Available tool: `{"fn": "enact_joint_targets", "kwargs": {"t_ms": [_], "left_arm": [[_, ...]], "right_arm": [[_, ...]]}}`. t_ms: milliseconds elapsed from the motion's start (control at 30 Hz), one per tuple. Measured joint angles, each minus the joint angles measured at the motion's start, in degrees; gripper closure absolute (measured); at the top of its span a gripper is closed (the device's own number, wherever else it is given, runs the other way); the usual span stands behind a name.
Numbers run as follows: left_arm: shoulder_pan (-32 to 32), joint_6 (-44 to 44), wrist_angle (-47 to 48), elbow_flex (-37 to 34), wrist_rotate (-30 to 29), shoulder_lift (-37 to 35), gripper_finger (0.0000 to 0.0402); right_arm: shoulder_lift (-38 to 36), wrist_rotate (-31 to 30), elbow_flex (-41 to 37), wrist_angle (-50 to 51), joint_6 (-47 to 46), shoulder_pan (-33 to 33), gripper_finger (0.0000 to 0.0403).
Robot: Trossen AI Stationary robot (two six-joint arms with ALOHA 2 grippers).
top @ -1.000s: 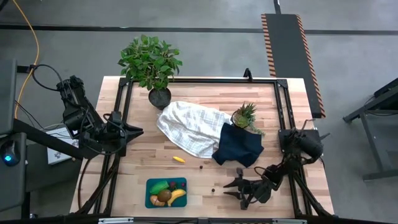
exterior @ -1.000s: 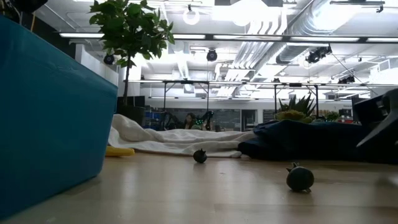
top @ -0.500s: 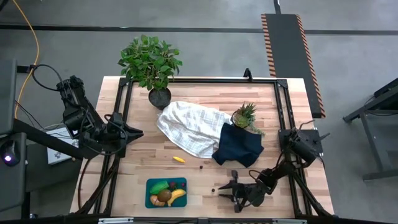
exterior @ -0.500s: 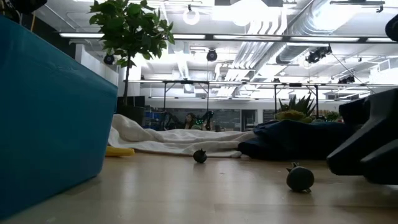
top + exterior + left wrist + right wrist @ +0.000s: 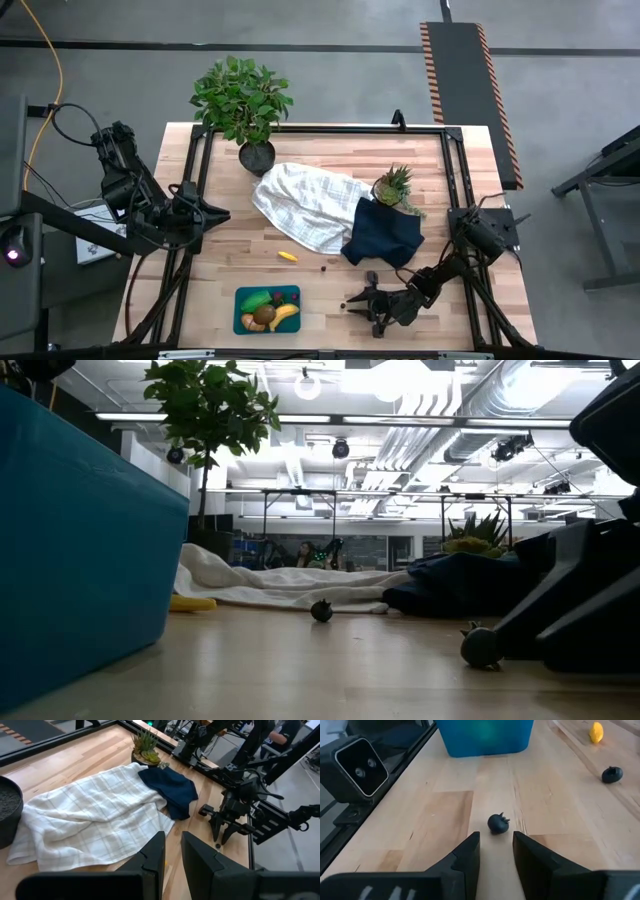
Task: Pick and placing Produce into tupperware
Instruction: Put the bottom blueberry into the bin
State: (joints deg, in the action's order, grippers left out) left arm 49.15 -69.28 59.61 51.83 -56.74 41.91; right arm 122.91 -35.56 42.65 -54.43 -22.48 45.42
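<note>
Target piece: a small dark berry (image 5: 497, 823) lies loose on the counter (image 5: 320, 225) near its front edge, right of the tupperware (image 5: 267, 309). The low view shows it at (image 5: 482, 647), the high view at (image 5: 344, 305).
What changed: over the last second the right gripper (image 5: 366, 306) has slid leftward along the near edge of the counter. It was well right of the berry; now its fingertips sit just beside it, and in the low view the dark arm has filled the space behind the berry.
Right gripper: its fingers (image 5: 467, 855) stand a little apart with nothing between them; the berry lies just ahead of the gap, not yet inside it.
Meaning for the task: this looks like the approach to a pick. The berry must still be straddled and pinched, and being small and round it may roll off if nudged.
Tupperware: near edge, left of centre, already holding a banana (image 5: 285, 317), a green piece, a brown ball and some red.
Still out: a second dark berry (image 5: 323, 267) and a small yellow piece (image 5: 287, 256), both farther back toward the white cloth (image 5: 305, 205) and the navy cloth (image 5: 384, 236).
Left gripper: parked over the left part of the counter (image 5: 172, 852), fingers nearly together, holding nothing.
</note>
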Motion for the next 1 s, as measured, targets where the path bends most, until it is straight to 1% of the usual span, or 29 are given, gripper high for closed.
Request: {"fn": "enact_joint_targets", "kwargs": {"t_ms": [167, 300, 433, 767, 1000], "left_arm": [[0.0, 0.0, 0.1, 0.0, 0.4, 0.0, 0.0348], [0.0, 0.0, 0.1, 0.0, 0.4, 0.0, 0.0348], [0.0, 0.0, 0.1, 0.0, 0.4, 0.0, 0.0348], [0.0, 0.0, 0.1, 0.0, 0.4, 0.0, 0.0348], [0.0, 0.0, 0.1, 0.0, 0.8, 0.0, 0.0348]], "right_arm": [[0.0, 0.9, 0.0, 0.1, 0.0, -0.6, 0.0283], [-0.1, 2.4, 0.0, 0.0, 0.0, -1.2, 0.0257], [-0.1, 2.7, 0.0, -0.1, 0.4, -1.5, 0.0235], [-0.1, 1.7, 0.0, 0.2, 2.0, -2.5, 0.0231], [-0.1, 2.4, 0.0, 0.2, 3.0, -3.1, 0.0231]]}}
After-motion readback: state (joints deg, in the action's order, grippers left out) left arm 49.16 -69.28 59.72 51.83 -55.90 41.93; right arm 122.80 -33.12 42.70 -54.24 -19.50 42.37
